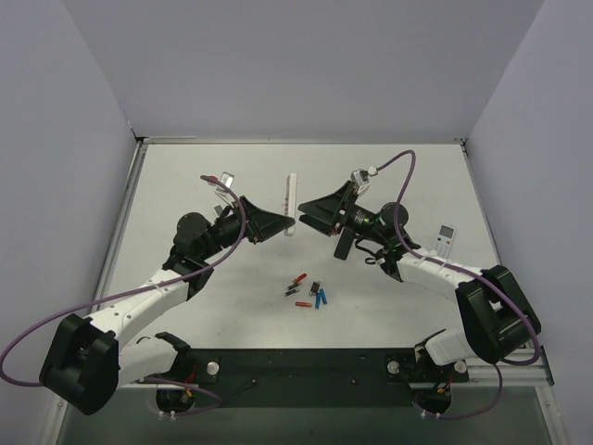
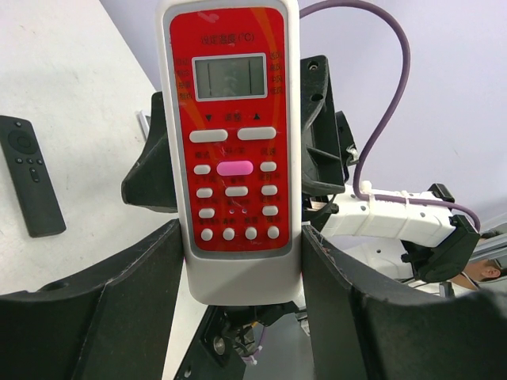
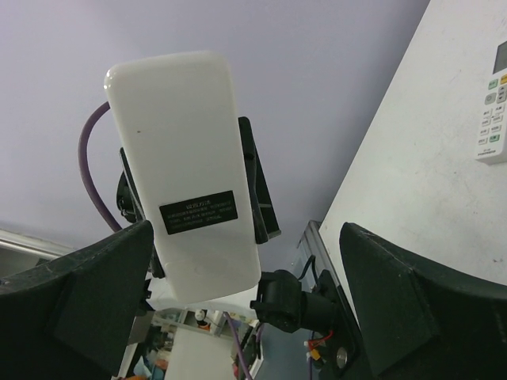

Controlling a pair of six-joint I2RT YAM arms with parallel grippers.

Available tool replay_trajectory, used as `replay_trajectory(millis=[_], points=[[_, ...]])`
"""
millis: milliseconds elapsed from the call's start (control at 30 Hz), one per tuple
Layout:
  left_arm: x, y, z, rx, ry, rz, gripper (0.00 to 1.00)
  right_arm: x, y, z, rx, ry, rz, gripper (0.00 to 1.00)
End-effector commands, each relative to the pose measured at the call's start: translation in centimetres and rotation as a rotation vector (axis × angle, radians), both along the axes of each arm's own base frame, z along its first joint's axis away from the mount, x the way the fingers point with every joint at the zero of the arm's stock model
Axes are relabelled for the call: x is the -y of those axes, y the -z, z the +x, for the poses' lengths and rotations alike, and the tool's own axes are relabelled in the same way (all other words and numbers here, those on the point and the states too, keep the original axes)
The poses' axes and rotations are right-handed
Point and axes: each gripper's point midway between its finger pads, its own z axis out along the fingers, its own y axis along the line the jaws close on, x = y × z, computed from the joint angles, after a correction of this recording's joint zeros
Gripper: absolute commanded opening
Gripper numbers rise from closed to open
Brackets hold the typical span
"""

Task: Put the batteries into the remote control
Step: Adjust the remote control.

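1. The remote control (image 2: 230, 127) is up in the air over the middle of the desk (image 1: 398, 176), with its red button face toward the left jaws. The left jaws are clamped on its bottom end only. The top sticks out a long way, so a push up there could tip it or make it slip out
2. The right jaws are wide apart and hold nothing. They sit just behind the remote's white back (image 3: 186, 142), near the dark label (image 3: 198, 212). If they close too hard or tug sideways, they could drag the remote out of the left jaws
3. I see no open battery slot on the back, so I think the lid is on. A press in the wrong spot would leave it stuck
4. The two sets of jaws are very near each other and could bump
5. The batteries (image 1: 307, 292) lie loose in a small bunch on the desk, toward its near edge. They are round, so a falling remote could send them rolling
6. They are tiny, so they may be hard to pinch
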Motion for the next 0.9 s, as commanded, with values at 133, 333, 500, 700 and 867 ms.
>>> replay_trajectory(millis=[133, 333, 500, 700, 867], points=[[-0.5, -3.0, -0.7, 0.056, -0.001, -0.073, 0.23, -0.7, -10.5, -4.7, 0.464, -0.108, 0.236, 0.98], [-0.5, -3.3, -1.1, 0.055, 0.010, -0.089, 0.23, -1.5, -11.0, -5.1, 0.475, -0.138, 0.242, 0.96], [-0.5, -3.8, -1.6, 0.055, 0.029, -0.112, 0.23, -1.9, -10.7, -5.4, 0.473, -0.155, 0.240, 0.85], [-0.7, -3.9, -2.1, 0.059, 0.037, -0.125, 0.23, -2.1, -11.4, -6.2, 0.508, -0.182, 0.242, 0.55], [-0.8, -2.6, -2.2, 0.035, 0.027, -0.088, 0.37, -2.0, -11.6, -6.4, 0.523, -0.191, 0.239, 0.25]])
